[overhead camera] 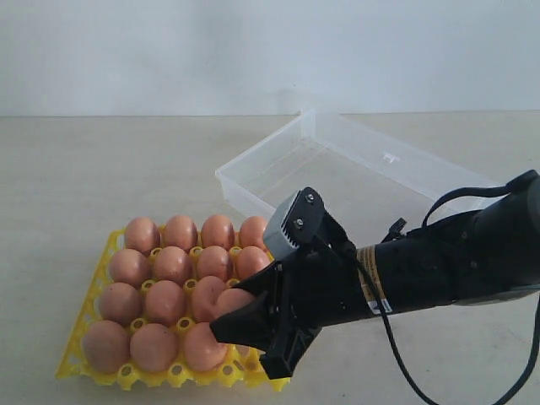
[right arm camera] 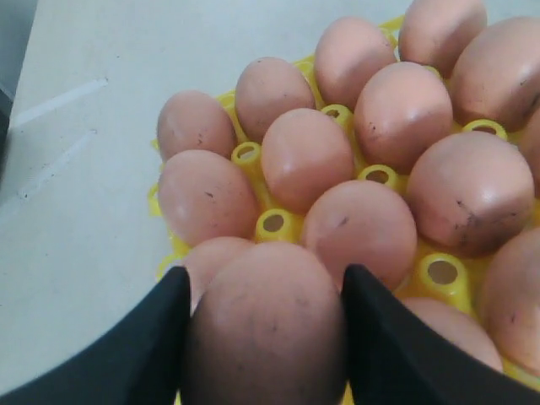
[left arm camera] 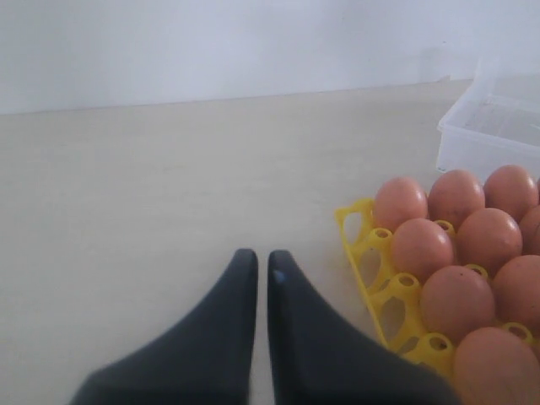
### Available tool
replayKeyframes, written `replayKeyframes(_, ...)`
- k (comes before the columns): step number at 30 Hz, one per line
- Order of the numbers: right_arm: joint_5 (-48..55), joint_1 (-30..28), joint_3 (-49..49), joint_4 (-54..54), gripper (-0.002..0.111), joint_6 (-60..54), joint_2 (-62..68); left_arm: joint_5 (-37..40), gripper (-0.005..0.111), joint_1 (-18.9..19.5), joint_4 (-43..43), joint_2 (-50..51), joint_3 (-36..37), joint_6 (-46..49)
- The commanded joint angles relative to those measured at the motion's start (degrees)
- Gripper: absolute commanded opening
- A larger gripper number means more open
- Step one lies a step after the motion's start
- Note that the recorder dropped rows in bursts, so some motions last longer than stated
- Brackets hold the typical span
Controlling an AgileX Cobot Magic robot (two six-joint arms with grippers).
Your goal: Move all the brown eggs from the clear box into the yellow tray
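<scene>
The left claw (left arm camera: 261,257) is clenched on nothing. Its two dark fingers (left arm camera: 232,321) stand almost together with only a thin slit between them, above the bare pale table (overhead camera: 67,169). One corner of the yellow tray (overhead camera: 169,377) lies near this claw but does not touch it.

In the exterior view the tray sits on the table at the lower left. The brown eggs (overhead camera: 171,264) stand in its cups in close rows, each one just beside the next. The yellow rings of the tray show between them.

At the tray's right front corner the right claw (overhead camera: 245,350) reaches in low from the right. It is grasping one brown egg (right arm camera: 268,325). In the right wrist view this egg fills the gap between the two black fingers (right arm camera: 156,337), and a finger presses against each side of it. It sits right at the edge of the filled rows, just beside its neighbours. I cannot tell whether it rests in a cup or hangs just above one.

The thick black arm (overhead camera: 456,253) stretches to the right edge, and a thin black cable (overhead camera: 396,346) loops under it.

Behind the claw and to the right lies the clear box (overhead camera: 245,190). It is near the tray's back right corner but apart from it. Its lid (overhead camera: 422,169) is folded open away from the tray and bears a small tab (overhead camera: 389,158).
</scene>
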Motion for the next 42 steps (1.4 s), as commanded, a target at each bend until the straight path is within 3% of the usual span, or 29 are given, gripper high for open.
replayKeyframes(1, 0.2, 0.0, -0.2, -3.5, 0.039, -0.2, 0.2, -0.2, 0.004, -0.2, 0.1, -0.2, 0.2, 0.1)
replayKeyframes(4, 0.3, 0.0, -0.2, -4.1, 0.055, -0.2, 0.2, -0.2, 0.004, -0.2, 0.1, -0.2, 0.2, 0.1)
replayKeyframes(9, -0.2, 0.0, -0.2, -3.7, 0.056, -0.2, 0.2, -0.2, 0.004, -0.2, 0.1, -0.2, 0.2, 0.1)
replayKeyframes(12, -6.3, -0.1, -0.2, -1.5, 0.056, 0.1, -0.7, -0.2, 0.004, -0.2, 0.1, -0.2, 0.2, 0.1)
replayKeyframes(13, -8.1, -0.1, -0.2, -0.2, 0.052, 0.9, -1.5, -0.2, 0.004, -0.2, 0.1, -0.2, 0.2, 0.1)
replayKeyframes(14, -8.7, -0.1, -0.2, 2.7, 0.040, 5.6, -3.7, -0.2, 0.004, -0.2, 0.1, -0.2, 0.2, 0.1)
replayKeyframes(15, -7.6, -0.1, -0.2, 5.3, 0.024, 8.4, -5.5, -0.2, 0.004, -0.2, 0.1, -0.2, 0.2, 0.1)
replayKeyframes(16, -3.8, -0.1, -0.2, 9.2, -0.001, 7.8, -8.1, -0.2, 0.004, -0.2, 0.1, -0.2, 0.2, 0.1)
replayKeyframes(17, -0.5, -0.1, -0.3, 12.8, 0.001, 5.2, -9.6, -0.2, 0.004, -0.2, 0.1, -0.2, 0.2, 0.1)
replayKeyframes(20, 13.0, -0.1, -2.2, 24.5, 0.001, -9.0, -12.7, -0.2, 0.004, -0.2, 0.1, -0.2, 0.2, 0.1)
replayKeyframes(24, 30.8, -0.8, -8.5, 39.5, 0.001, -50.2, -14.7, -0.2, 0.004, -0.2, 0.1, -0.2, 0.2, 0.1)
replayKeyframes(27, 41.5, -3.6, -14.0, 44.9, 0.001, -81.1, -15.5, -0.2, 0.004, -0.2, 0.1, -0.2, 0.2, 0.1)
replayKeyframes(29, 46.6, -6.2, -17.3, 50.2, 0.001, -89.2, -16.3, -0.2, 0.004, -0.2, 0.1, -0.2, 0.2, 0.1)
replayKeyframes(33, 54.8, -15.3, -22.0, 57.8, 0.001, -86.3, -18.1, -0.2, 0.004, -0.2, 0.1, -0.2, 0.2, 0.1)
replayKeyframes(38, 70.5, -32.0, -24.0, 62.1, 0.001, -54.2, -21.3, -0.2, 0.004, -0.2, 0.1, -0.2, 0.2, 0.1)
replayKeyframes(42, 76.0, -44.8, -21.1, 65.2, 0.001, -40.6, -23.9, -0.2, 0.004, -0.2, 0.1, -0.2, 0.2, 0.1)
